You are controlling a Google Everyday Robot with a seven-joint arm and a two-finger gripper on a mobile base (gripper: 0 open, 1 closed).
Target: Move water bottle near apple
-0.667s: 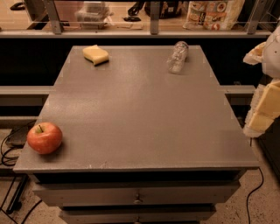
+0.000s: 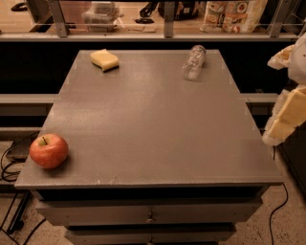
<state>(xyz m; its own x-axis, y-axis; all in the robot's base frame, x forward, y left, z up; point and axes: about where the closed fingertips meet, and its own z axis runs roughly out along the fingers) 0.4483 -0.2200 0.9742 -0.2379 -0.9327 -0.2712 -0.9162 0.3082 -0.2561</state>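
The water bottle point(image 2: 193, 61), clear crinkled plastic, lies on its side at the far right of the grey table top point(image 2: 153, 124). The red apple point(image 2: 49, 150) with a short stem sits at the near left corner of the table, far from the bottle. My gripper point(image 2: 282, 122), pale yellow and white, hangs just off the table's right edge, about mid-depth. It is nearer than the bottle and to its right, and it holds nothing that I can see.
A pale yellow sponge point(image 2: 104, 59) lies at the far left of the table. A shelf with a rail point(image 2: 165, 19) and packaged goods point(image 2: 232, 14) runs behind the table. Drawers point(image 2: 150, 217) are below the front edge. Cables point(image 2: 9, 167) lie on the floor at left.
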